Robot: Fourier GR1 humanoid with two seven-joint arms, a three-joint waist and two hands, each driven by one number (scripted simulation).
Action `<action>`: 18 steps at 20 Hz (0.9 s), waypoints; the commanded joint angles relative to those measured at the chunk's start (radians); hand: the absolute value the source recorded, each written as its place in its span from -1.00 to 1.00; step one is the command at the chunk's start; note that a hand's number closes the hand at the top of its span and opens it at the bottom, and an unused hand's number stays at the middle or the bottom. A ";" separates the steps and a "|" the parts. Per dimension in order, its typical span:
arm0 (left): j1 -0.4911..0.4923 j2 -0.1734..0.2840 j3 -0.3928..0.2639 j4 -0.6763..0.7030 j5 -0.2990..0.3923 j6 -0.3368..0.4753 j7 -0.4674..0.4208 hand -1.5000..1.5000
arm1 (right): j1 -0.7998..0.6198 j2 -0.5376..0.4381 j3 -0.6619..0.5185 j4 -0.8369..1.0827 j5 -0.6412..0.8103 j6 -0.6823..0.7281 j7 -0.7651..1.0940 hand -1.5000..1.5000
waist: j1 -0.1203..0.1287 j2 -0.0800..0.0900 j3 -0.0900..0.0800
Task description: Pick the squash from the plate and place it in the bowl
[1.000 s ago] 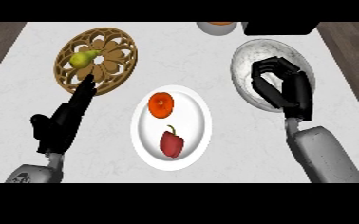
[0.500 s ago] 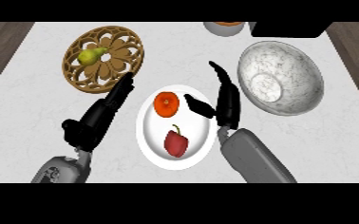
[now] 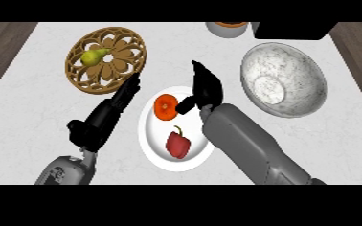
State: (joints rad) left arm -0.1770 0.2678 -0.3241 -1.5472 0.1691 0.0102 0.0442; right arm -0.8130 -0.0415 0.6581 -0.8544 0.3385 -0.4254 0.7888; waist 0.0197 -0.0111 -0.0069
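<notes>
The robot's right hand [image 3: 203, 90] hovers over the upper right edge of a white plate [image 3: 152, 146], fingers pointing up the counter and the thumb angled down toward an orange squash [image 3: 166, 107] lying on the plate's upper part; the hand is open and holds nothing. A red pepper [image 3: 177, 143] lies below the squash on the same plate. The left hand [image 3: 106, 115] stretches straight-fingered and empty toward a wooden trivet [image 3: 127, 43] bearing a pear [image 3: 93, 56]. The marbled bowl [image 3: 284, 79] sits right of the plate.
</notes>
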 commanded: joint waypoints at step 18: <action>0.017 -0.031 -0.006 -0.024 -0.033 -0.024 0.005 0.00 | -0.379 0.041 0.076 0.044 -0.483 0.385 0.538 -1.00 | 0.019 0.012 0.006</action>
State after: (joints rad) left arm -0.1832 0.2455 -0.3174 -1.5548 0.1512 -0.0140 0.0494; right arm -1.1606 -0.0087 0.6719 -0.7887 -0.0944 -0.0199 1.1434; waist 0.0385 0.0026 -0.0013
